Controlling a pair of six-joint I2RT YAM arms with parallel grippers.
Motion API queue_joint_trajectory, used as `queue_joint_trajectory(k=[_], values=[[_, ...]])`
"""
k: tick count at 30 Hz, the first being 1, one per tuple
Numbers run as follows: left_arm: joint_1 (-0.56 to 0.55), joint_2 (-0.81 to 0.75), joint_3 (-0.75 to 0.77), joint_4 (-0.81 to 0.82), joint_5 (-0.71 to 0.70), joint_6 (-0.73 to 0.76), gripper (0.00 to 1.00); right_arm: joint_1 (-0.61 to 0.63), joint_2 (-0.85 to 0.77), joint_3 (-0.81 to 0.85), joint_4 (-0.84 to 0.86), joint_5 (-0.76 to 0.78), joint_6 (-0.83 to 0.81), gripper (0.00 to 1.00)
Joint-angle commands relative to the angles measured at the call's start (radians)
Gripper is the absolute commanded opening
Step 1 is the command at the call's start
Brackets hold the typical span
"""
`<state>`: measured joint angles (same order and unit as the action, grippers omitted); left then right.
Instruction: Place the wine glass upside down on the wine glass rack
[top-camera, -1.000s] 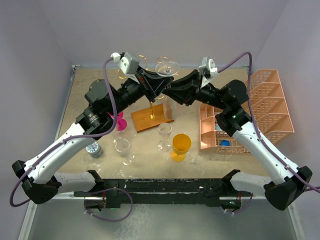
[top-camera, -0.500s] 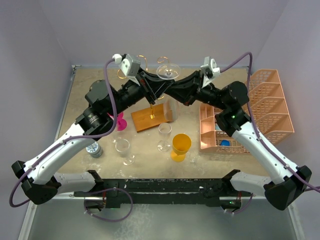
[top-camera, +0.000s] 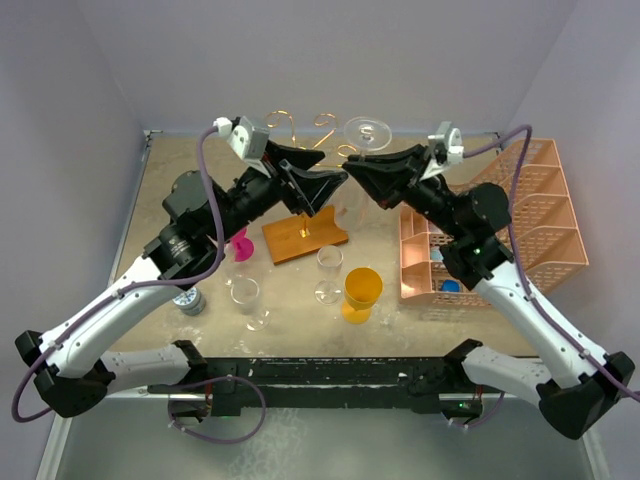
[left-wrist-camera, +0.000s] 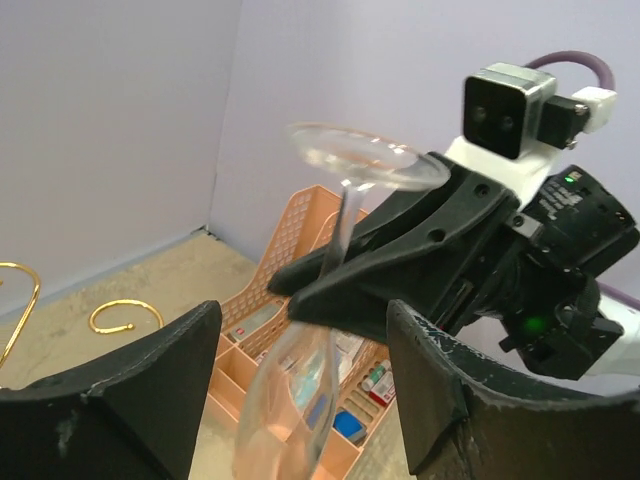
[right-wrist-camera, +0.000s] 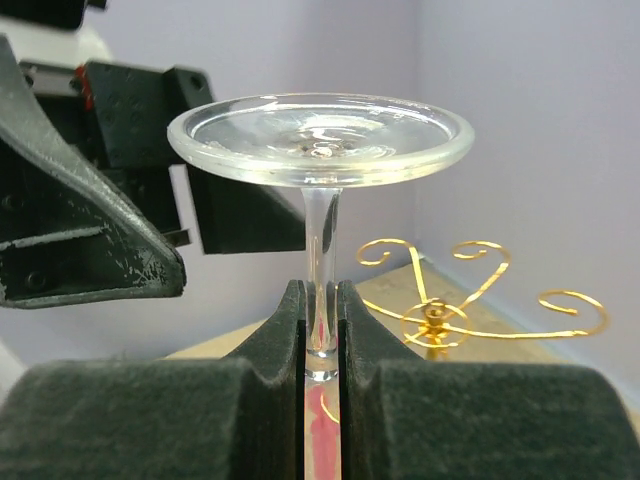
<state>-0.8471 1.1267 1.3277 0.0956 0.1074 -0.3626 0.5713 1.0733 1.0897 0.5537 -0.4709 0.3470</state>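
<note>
The clear wine glass (top-camera: 368, 131) hangs upside down, foot up, above the back of the table. My right gripper (top-camera: 352, 174) is shut on its stem (right-wrist-camera: 322, 240), just below the round foot (right-wrist-camera: 320, 135). My left gripper (top-camera: 332, 166) stands open, and its fingers (left-wrist-camera: 150, 390) are just left of the glass without touching it. The wine glass rack (top-camera: 305, 237) stands just left of the glass. Its gold scroll arms (top-camera: 290, 122) rise from a brown wooden base. The scrolls (right-wrist-camera: 440, 315) also show behind the stem in the right wrist view.
A salmon-pink tiered organizer (top-camera: 500, 230) fills the right side. An orange goblet (top-camera: 362, 292) and two clear glasses (top-camera: 329, 272) (top-camera: 247, 300) stand in front of the rack base. A pink object (top-camera: 240, 243) and a small tin (top-camera: 187, 298) sit at the left.
My left gripper has opened and let go of the glass. The right gripper has closed on the stem and carried the glass a little to the right.
</note>
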Motion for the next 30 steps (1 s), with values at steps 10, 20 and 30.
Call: queue_joint_trajectory(k=[10,20,30], values=[[-0.004,-0.200,-0.106,-0.042,-0.224,-0.035,0.64,-0.004,-0.115,-0.113,0.079,0.563,-0.097,0.00],[-0.003,-0.364,-0.142,-0.143,-0.296,0.055,0.65,-0.219,0.007,-0.156,0.218,0.425,-0.084,0.00],[-0.004,-0.371,-0.111,-0.209,-0.317,0.077,0.66,-0.401,0.212,-0.153,0.372,-0.095,-0.145,0.00]])
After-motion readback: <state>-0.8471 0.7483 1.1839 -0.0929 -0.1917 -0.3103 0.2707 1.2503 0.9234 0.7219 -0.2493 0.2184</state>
